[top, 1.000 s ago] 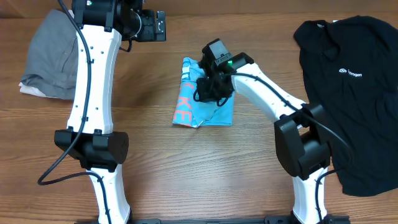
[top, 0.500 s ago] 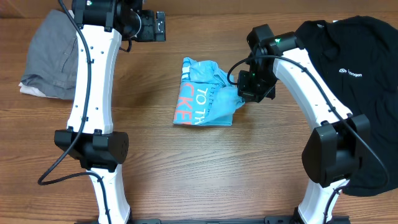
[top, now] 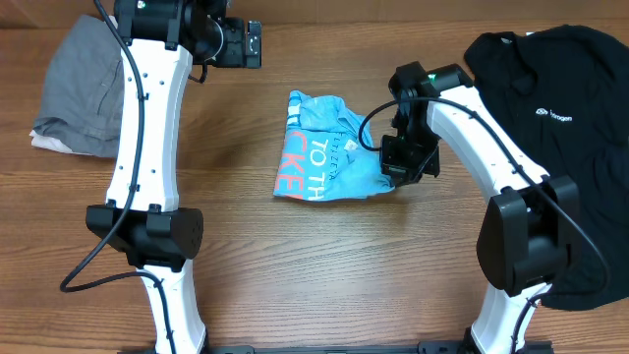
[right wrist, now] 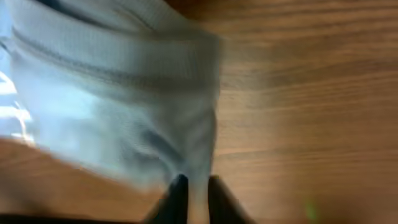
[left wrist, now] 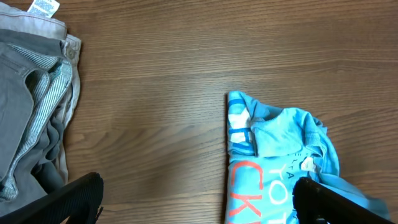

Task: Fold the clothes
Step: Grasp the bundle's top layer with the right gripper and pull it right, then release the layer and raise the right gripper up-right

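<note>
The clothes, a light blue T-shirt [top: 329,157] with coral and white letters, lies crumpled and partly folded at the table's middle. My right gripper [top: 398,169] sits at its right edge, low over the wood. In the right wrist view the blurred blue cloth [right wrist: 112,93] runs down between the two dark fingertips of the right gripper [right wrist: 196,186], which stand close together on it. My left gripper [top: 246,41] hangs open high at the back, apart from the shirt. In the left wrist view the left gripper [left wrist: 199,199] frames bare wood, with the shirt [left wrist: 280,143] by its right finger.
A grey garment [top: 79,88] lies heaped at the back left, also in the left wrist view as a grey garment [left wrist: 31,93]. A black shirt [top: 560,118] with a small white logo covers the right side of the table.
My right gripper went from over the shirt's middle out to the right and slightly toward the front, drawing the shirt's right edge with it. The left arm stayed still.
</note>
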`<state>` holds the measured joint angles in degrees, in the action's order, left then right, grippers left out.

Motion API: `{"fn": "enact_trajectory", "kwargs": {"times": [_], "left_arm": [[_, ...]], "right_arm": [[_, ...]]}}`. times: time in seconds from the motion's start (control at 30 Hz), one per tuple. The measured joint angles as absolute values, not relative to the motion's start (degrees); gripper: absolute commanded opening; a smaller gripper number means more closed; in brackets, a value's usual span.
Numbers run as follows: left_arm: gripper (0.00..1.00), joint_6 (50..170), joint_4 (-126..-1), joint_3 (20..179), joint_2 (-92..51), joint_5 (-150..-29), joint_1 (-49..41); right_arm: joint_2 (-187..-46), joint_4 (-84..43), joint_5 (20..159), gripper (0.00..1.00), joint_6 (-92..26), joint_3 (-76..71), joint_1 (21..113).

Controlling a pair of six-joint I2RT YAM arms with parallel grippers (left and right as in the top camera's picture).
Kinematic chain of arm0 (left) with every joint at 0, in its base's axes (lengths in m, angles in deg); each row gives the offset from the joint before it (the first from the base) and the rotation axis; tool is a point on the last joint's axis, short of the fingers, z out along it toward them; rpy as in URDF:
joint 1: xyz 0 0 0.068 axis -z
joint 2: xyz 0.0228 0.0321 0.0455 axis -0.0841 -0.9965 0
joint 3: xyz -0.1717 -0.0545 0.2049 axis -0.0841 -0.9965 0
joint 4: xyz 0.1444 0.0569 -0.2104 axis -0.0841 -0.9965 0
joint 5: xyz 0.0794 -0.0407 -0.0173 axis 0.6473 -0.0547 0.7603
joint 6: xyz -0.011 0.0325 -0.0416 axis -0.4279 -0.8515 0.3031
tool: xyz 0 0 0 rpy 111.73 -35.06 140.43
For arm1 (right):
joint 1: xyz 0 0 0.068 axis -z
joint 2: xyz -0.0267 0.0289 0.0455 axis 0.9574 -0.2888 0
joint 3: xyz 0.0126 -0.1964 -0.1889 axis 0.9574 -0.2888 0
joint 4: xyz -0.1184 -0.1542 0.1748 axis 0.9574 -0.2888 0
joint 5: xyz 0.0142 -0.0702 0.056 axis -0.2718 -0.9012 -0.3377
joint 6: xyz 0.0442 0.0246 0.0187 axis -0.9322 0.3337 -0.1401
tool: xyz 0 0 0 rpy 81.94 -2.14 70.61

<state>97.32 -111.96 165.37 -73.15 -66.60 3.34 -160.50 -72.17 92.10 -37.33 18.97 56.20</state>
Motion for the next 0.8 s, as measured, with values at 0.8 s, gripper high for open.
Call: {"fn": "enact_trajectory", "kwargs": {"times": [0.8], "left_arm": [[1.00, 97.3, -110.4, 165.4, -73.3, -66.6, 3.3]], "right_arm": [[-161.6, -39.6, 90.2, 0.50, -22.7, 18.6, 50.8]]}}
